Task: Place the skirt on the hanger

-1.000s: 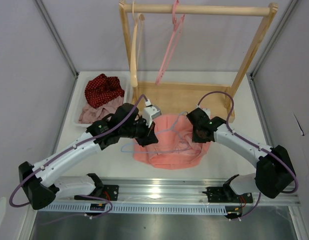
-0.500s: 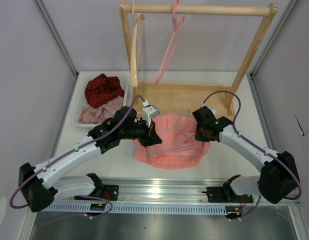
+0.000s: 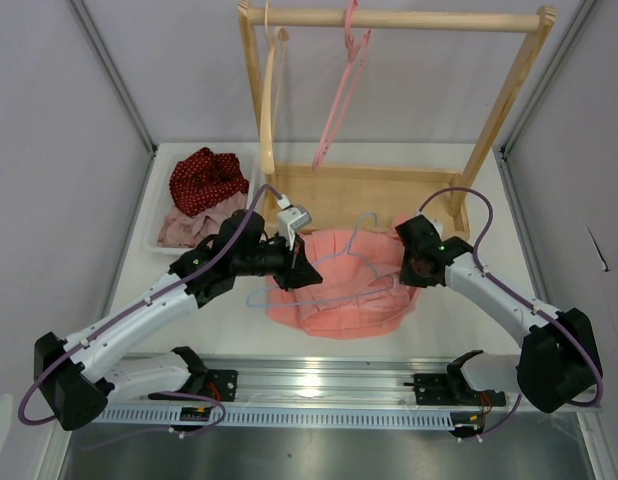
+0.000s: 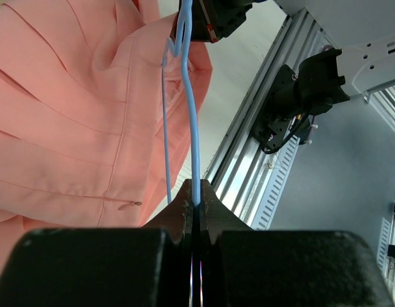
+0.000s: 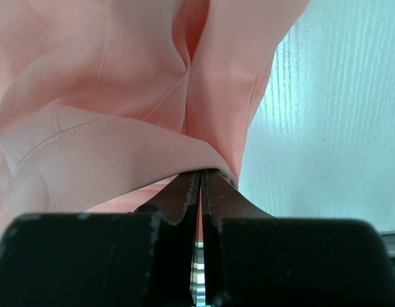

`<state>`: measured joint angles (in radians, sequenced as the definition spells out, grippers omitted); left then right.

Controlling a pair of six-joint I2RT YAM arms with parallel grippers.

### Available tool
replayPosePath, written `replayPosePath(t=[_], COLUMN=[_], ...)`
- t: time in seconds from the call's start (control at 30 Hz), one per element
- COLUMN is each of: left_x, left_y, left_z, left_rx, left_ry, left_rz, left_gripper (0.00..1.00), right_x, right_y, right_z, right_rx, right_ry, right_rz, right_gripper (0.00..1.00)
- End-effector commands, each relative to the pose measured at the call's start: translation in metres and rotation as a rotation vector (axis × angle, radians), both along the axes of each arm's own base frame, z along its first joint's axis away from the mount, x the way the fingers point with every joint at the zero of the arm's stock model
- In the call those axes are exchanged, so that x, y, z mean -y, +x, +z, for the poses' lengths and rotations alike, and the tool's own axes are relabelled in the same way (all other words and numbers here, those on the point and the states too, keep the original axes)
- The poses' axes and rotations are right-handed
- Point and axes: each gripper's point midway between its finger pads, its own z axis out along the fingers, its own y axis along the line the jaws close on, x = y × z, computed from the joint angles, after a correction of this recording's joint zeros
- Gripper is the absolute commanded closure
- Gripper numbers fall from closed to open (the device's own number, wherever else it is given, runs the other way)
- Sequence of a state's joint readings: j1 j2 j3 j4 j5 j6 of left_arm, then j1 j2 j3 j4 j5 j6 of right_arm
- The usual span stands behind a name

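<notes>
The salmon-pink skirt (image 3: 339,285) lies spread on the table between the arms; its pleats fill the left wrist view (image 4: 76,109) and the right wrist view (image 5: 121,96). The thin pale blue hanger (image 3: 334,262) lies tilted over it, its hook toward the rack. My left gripper (image 3: 307,275) is shut on the hanger's blue wire (image 4: 194,160) at its left end. My right gripper (image 3: 411,270) is shut on the skirt's right edge, a fold of fabric pinched between its jaws (image 5: 201,174).
A wooden rack (image 3: 389,190) stands behind the skirt, with a pink hanger (image 3: 341,90) and a wooden hanger (image 3: 268,100) on its rail. A white tray (image 3: 154,240) at back left holds a red dotted cloth (image 3: 204,178) and a mauve cloth (image 3: 194,225). The metal rail (image 3: 339,385) runs along the near edge.
The right gripper has shifted slightly rightward, carrying the skirt's edge with it. The hanger still lies across the skirt. Both grips are unchanged.
</notes>
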<state>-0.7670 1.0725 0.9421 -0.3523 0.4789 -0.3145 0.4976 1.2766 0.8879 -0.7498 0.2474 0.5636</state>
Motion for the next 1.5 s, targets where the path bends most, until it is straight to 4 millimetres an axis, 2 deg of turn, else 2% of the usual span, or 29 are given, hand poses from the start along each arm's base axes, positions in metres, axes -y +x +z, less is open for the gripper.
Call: replayPosePath(t=[0.0,0.13,0.27,0.3,0.33,0.37,0.43,0.5,0.57,0.8,0.93,1.47], left_x=[-0.003,-0.011,-0.008,-0.008,-0.006,-0.004,-0.002,0.003,0.005,0.013,0.015,0.004], left_y=[0.000,-0.004,-0.014,-0.018,-0.017,-0.015,-0.015,-0.012,-0.007,0.004,0.004,0.019], left_z=[0.028,0.029,0.030,0.020,0.018,0.019,0.005,0.006,-0.002,0.002,0.005,-0.028], left_rx=[0.052,0.053,0.032,0.009,-0.006,0.004,-0.037,-0.030,-0.044,-0.034,-0.035,-0.049], left_ry=[-0.092,-0.064,-0.093,-0.091,-0.100,-0.118,-0.126,-0.157,-0.161,-0.213,-0.225,-0.142], left_rz=[-0.007,-0.019,-0.066,-0.075,-0.068,-0.065,-0.051,-0.051,-0.024,0.007,0.001,0.122], left_gripper=[1.00,1.00,1.00,1.00,1.00,1.00,1.00,1.00,1.00,1.00,1.00,1.00], right_x=[0.007,0.008,0.008,0.007,0.007,0.005,0.004,0.003,0.003,0.002,0.003,0.006], right_y=[0.002,0.002,0.003,0.004,0.005,0.005,0.005,0.005,0.005,0.003,0.002,0.000], right_z=[0.001,-0.004,-0.005,-0.004,-0.003,-0.003,-0.001,-0.001,0.001,0.007,0.008,0.010], right_rx=[0.023,0.017,0.015,0.021,0.022,0.023,0.023,0.023,0.025,0.033,0.033,0.024], right_ry=[-0.005,0.004,0.013,0.021,0.028,0.041,0.052,0.058,0.064,0.081,0.081,0.063], right_rz=[-0.021,-0.029,-0.028,-0.029,-0.029,-0.027,-0.023,-0.022,-0.019,-0.013,-0.011,-0.021], right_gripper=[1.00,1.00,1.00,1.00,1.00,1.00,1.00,1.00,1.00,1.00,1.00,1.00])
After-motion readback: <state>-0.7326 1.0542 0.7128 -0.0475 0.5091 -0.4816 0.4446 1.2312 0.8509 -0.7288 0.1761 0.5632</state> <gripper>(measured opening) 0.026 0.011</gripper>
